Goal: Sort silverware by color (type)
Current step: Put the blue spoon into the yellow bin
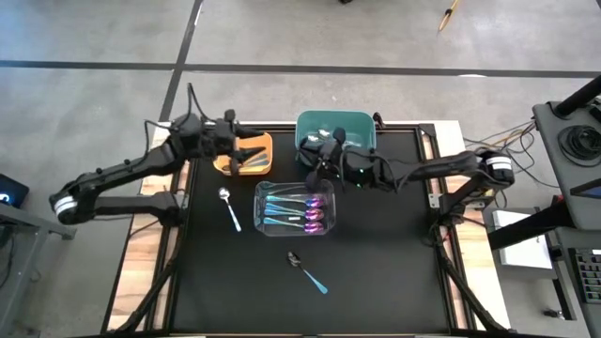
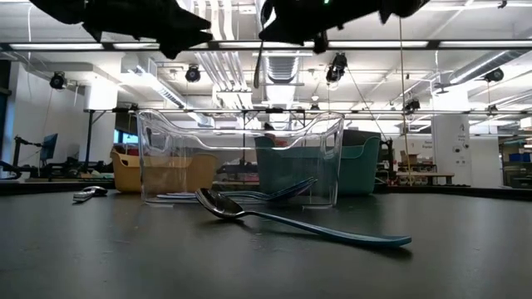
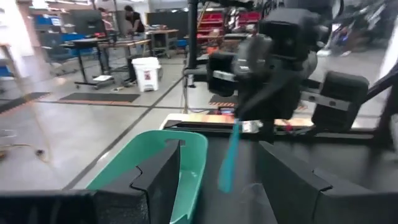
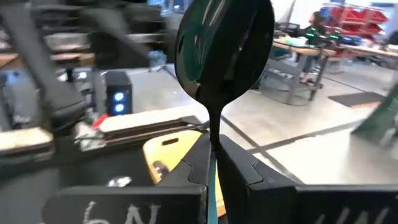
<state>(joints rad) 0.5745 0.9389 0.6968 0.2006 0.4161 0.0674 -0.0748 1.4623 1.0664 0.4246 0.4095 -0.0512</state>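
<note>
grey concrete floor (image 1: 84, 38), ceiling strip lights (image 2: 465, 43)

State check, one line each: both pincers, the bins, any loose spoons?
Right pincer: shut on a dark-bowled spoon, over the table by the teal bin.
Left pincer: open, empty, above the orange bin.
Clear bin: holds several purple-bowled spoons.
Orange bin: holds cutlery.
Teal bin: contents unclear.
Silver spoon: loose on mat.
Dark spoon: loose on mat.

Seen from above, relative to the clear bin (image 1: 295, 208): the left gripper (image 1: 246, 150) hovers off its far-left corner, fingers spread apart. The right gripper (image 1: 319, 169) hangs just past its far edge, fingers (image 4: 245, 168) pinched on a black-bowled spoon (image 4: 224, 46).
</note>
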